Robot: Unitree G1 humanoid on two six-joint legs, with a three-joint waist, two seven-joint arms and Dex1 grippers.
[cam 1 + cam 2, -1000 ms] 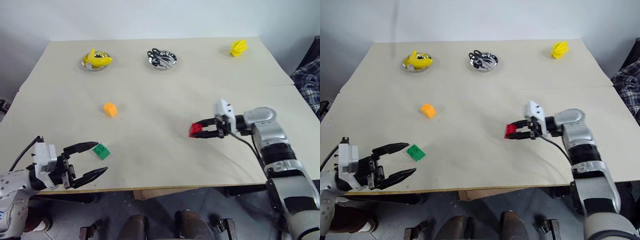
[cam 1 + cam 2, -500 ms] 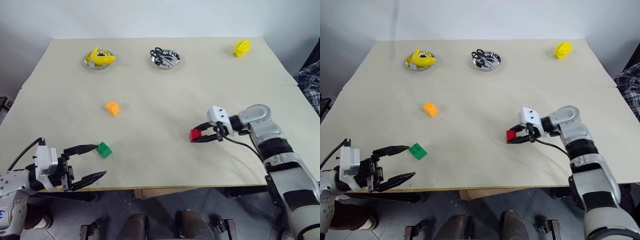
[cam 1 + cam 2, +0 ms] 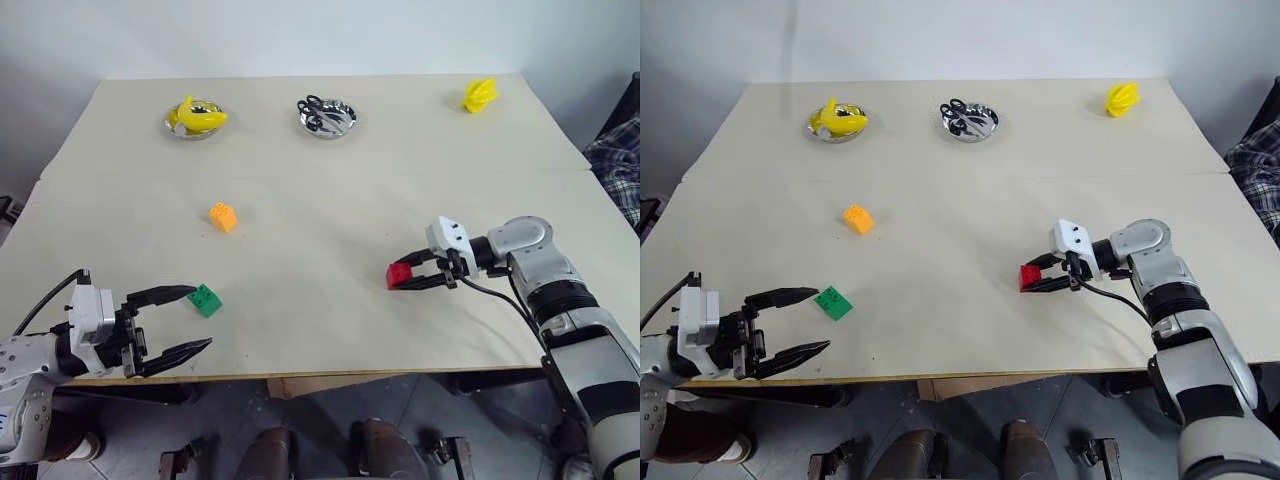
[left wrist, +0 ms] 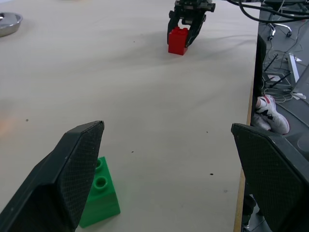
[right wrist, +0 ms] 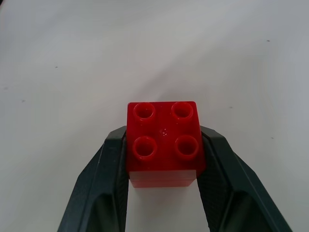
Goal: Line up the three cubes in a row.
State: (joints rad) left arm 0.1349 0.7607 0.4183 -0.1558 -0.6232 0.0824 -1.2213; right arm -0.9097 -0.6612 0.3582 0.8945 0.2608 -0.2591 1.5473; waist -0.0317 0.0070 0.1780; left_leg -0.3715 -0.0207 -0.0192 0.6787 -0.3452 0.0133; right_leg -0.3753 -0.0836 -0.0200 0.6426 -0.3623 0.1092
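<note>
three cubes sit on the tabletop (image 3: 300, 130), nowhere near a row. the red cube (image 3: 399, 275) is on the right side, clamped between the closed jaws of the right gripper (image 3: 408, 279) and resting on the surface. the green cube (image 3: 206, 300) is near the front left edge, just beside the left gripper (image 3: 197, 318), whose jaws are spread wide with nothing in them. the orange cube (image 3: 223, 216) sits farther back, well apart from both.

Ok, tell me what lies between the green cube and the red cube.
Only bare tabletop lies between the green cube and the red cube, seen from the left eye view.
</note>
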